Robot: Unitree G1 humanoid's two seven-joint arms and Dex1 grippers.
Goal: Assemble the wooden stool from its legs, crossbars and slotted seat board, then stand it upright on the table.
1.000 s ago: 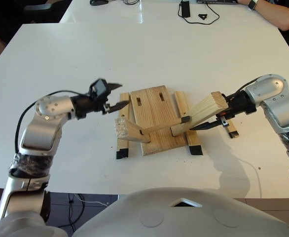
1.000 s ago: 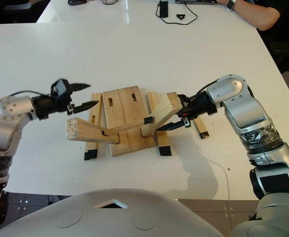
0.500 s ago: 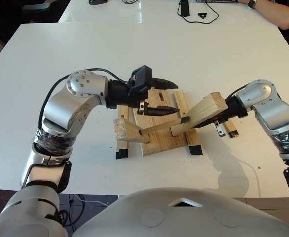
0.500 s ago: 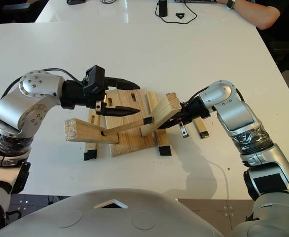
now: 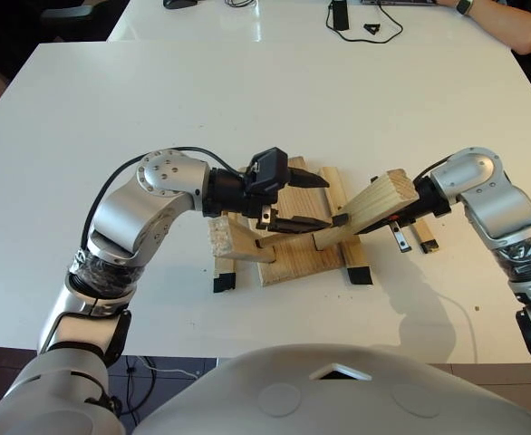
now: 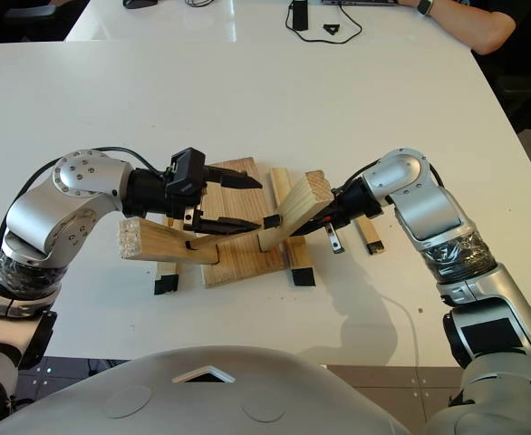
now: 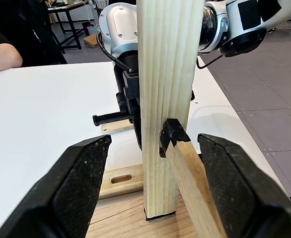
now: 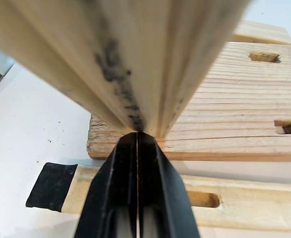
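seat board (image 5: 293, 265) flat | legs (image 5: 374, 205) + crossbar (image 5: 294, 234) joined, standing in its slots

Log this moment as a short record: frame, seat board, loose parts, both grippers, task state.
frame: left leg and right leg joined by a crossbar, standing in the seat board's slots
seat board: flat on the table
loose parts: left long piece and right long piece flanking the board; short piece by the right arm
left gripper: open, over the board beside the crossbar
right gripper: fingers together at the outer side of the right leg
task state: stool not yet assembled or upright
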